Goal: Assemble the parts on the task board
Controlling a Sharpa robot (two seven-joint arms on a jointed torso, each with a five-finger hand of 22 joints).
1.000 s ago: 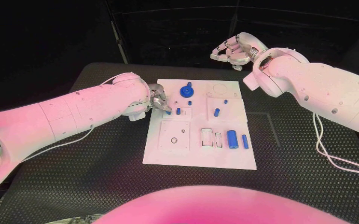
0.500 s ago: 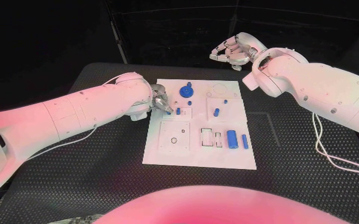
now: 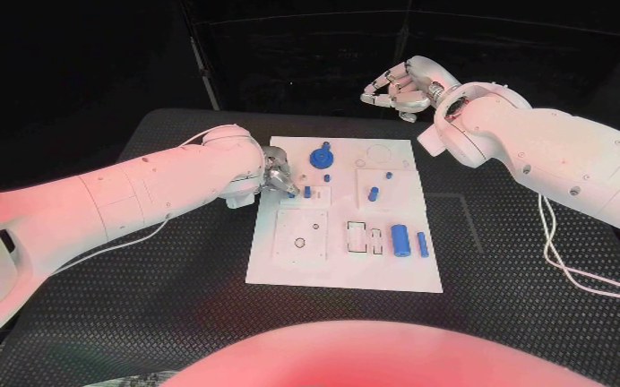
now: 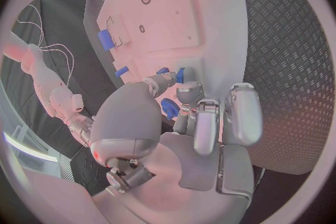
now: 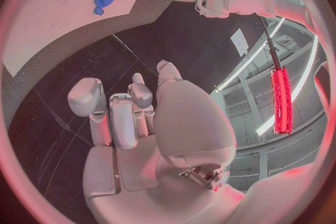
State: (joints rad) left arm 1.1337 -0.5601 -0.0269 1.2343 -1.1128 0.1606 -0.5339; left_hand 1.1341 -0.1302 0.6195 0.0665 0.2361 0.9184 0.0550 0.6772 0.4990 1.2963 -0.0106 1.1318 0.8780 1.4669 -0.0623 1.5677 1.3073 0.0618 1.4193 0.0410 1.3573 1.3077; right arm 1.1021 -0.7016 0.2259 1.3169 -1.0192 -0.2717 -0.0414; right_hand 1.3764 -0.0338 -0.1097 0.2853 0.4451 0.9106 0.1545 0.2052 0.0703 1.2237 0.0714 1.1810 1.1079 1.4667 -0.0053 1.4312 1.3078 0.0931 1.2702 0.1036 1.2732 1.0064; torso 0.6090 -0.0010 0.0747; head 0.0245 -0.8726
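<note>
Almost nothing had shifted over the last second. The left hand (image 3: 277,177) stayed low at the left edge of the white board (image 3: 310,262), its fingertips (image 4: 183,89) still closed around a small blue peg (image 4: 180,74) standing in the board. The peg had not visibly risen or sunk, so the step looked to be a slow seating or a pause rather than a finished insertion. The right hand (image 3: 398,88) kept hovering above the worktop (image 3: 155,315) beyond the board's far edge, fingers curled in and holding nothing. The blue gear (image 3: 323,155), the cylinder (image 3: 402,240) and the other blue pieces lay where they were.
</note>
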